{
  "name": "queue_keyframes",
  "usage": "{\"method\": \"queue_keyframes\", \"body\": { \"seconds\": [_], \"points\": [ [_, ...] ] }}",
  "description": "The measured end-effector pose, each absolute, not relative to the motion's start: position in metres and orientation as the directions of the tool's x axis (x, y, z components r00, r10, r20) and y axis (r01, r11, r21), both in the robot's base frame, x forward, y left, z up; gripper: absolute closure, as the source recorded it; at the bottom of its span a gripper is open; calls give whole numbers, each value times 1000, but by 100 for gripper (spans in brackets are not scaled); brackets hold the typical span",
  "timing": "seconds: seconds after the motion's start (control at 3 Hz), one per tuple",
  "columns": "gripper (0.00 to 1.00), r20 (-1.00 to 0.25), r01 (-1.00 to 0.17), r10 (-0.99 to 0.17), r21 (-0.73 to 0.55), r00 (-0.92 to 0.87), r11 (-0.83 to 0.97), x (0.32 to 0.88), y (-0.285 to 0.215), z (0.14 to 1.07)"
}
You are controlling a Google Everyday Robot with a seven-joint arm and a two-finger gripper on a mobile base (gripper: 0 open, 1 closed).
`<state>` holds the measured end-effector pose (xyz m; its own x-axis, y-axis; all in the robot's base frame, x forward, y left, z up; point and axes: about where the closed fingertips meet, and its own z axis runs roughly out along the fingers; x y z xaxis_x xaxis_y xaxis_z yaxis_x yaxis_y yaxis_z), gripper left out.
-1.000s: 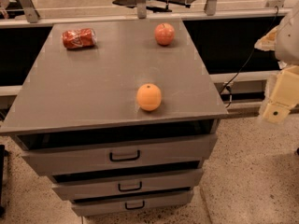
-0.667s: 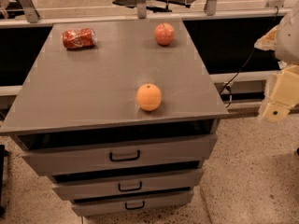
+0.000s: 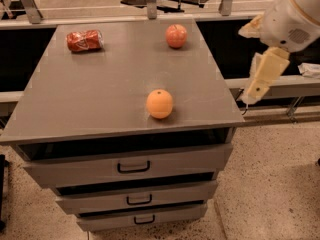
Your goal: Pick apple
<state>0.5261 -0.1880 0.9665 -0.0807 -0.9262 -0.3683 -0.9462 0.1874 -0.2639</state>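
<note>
The apple (image 3: 176,36) is a small reddish-pink round fruit at the far right of the grey cabinet top (image 3: 100,99). My gripper (image 3: 260,80) hangs on a cream-white arm off the cabinet's right edge. It sits right of the apple, nearer the front and above the top's level, and holds nothing that I can see.
A smooth orange fruit (image 3: 160,104) sits near the front middle of the top. A crushed red soda can (image 3: 84,40) lies at the far left. Three drawers with handles (image 3: 134,167) face front. A rail and dark shelving run behind, with speckled floor to the right.
My gripper has moved left and slightly up, closer to the cabinet's right edge. The apple, orange and can have not moved.
</note>
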Motion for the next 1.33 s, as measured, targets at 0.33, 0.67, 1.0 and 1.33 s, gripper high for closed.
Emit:
{"method": "queue_keyframes", "body": {
  "seconds": [0.33, 0.67, 1.0, 1.33],
  "points": [
    [0, -502, -943, -865, -281, -15, 179, 600, -163, 958],
    [0, -650, -918, -759, -324, 41, 228, 672, -137, 966],
    [0, -649, -919, -760, -323, 41, 226, 672, -136, 965],
    [0, -677, -907, -736, -322, 21, 271, 683, -134, 960]
  ]
}}
